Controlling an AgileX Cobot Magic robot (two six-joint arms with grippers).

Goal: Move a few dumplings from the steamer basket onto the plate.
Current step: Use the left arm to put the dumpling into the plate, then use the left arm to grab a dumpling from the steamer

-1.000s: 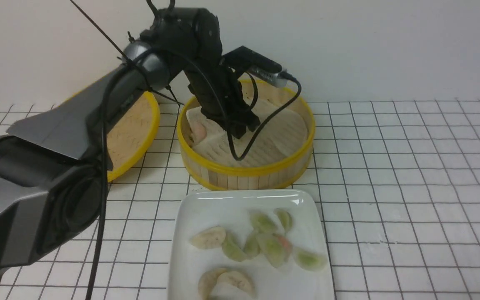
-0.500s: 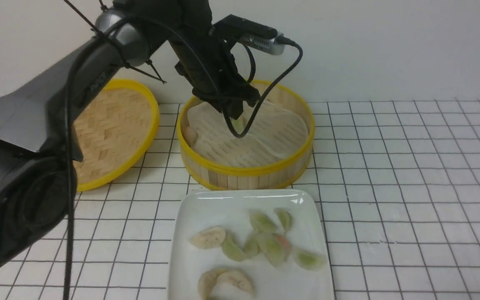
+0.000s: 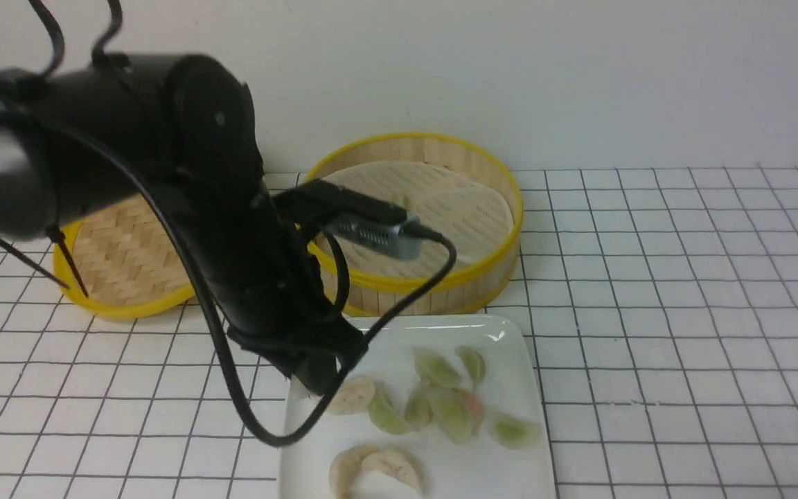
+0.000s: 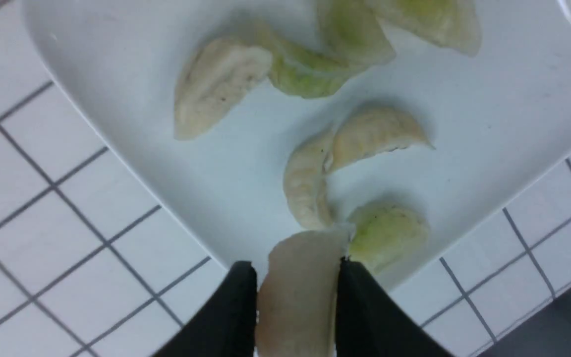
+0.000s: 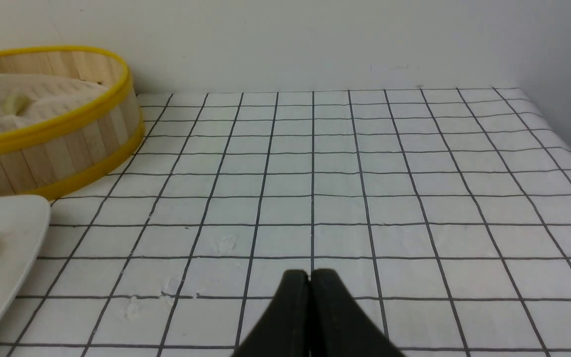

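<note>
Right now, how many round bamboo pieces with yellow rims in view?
2: the steamer basket, beyond the plate, and the woven lid, left of the basket, partly behind the left arm. The arm could hide more.

And beyond the left claw, there's the woven, yellow-rimmed lid (image 3: 137, 253), partly hidden behind the arm! Beneath the claw, the white tabletop (image 3: 648, 312) runs in dark grid lines, with a pale wall (image 3: 614, 83) rising behind!

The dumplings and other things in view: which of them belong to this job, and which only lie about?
For the job:
- pinkish dumpling in the left gripper
- plate, with dumplings
- steamer basket

Only lying about:
- woven yellow-rimmed lid
</note>
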